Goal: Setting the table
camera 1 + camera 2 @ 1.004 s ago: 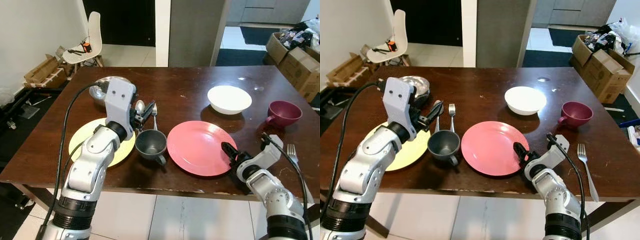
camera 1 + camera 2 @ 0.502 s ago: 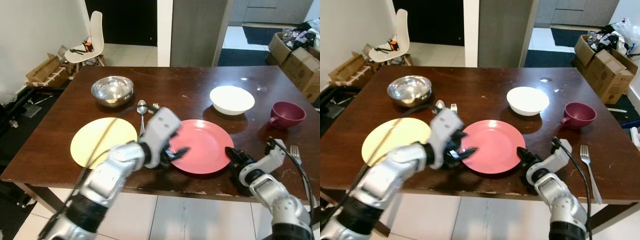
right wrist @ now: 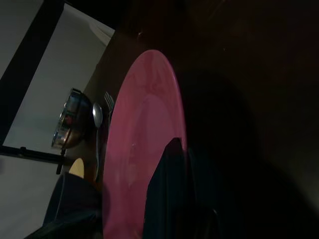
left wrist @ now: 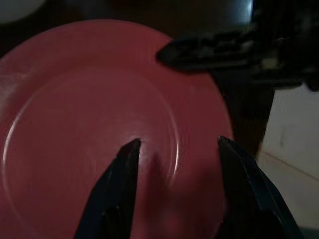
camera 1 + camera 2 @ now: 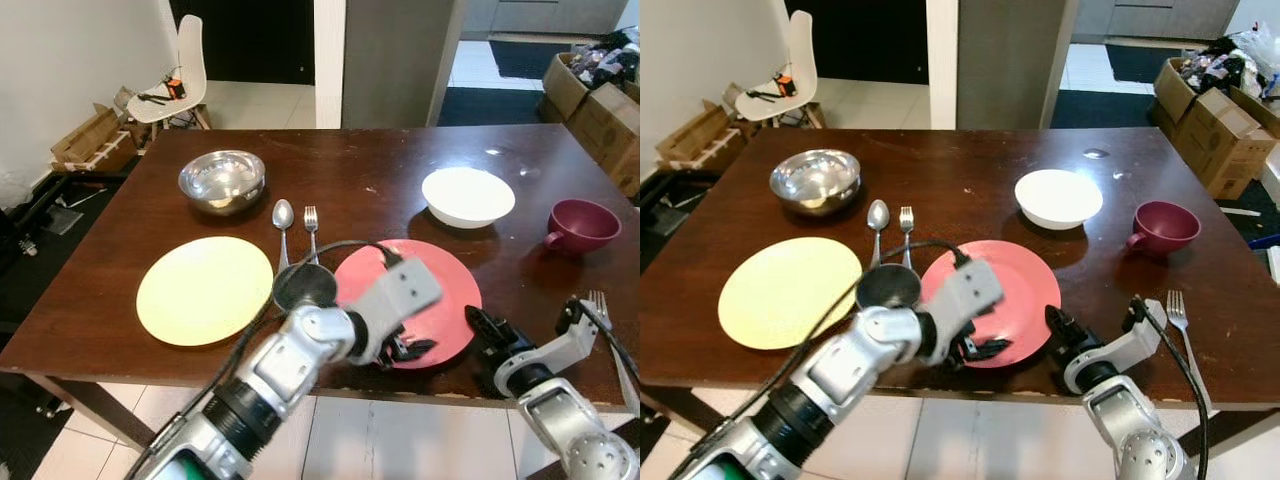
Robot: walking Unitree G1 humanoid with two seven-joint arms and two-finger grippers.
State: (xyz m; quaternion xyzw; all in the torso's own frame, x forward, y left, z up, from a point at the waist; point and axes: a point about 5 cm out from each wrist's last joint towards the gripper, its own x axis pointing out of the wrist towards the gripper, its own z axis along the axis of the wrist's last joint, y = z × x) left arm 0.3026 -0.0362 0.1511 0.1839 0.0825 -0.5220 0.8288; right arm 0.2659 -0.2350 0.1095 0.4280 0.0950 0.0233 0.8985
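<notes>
Right now the left gripper (image 5: pixel 412 349) hovers over the near half of the pink plate (image 5: pixel 440 290), its 2 fingers spread wide and holding nothing (probably lining up to slide the plate). The right gripper (image 5: pixel 480 325) sits at the plate's near-right rim; its fingers are closed on the rim. The plate is tilted up on its right side beside the grey cup (image 5: pixel 303 287).

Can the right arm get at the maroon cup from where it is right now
Probably yes, once it lets go of the plate. The right tool sits at the pink plate's near edge, and the maroon cup stands farther back on the same side, with only bare table between them. Reach length itself is uncertain.
</notes>
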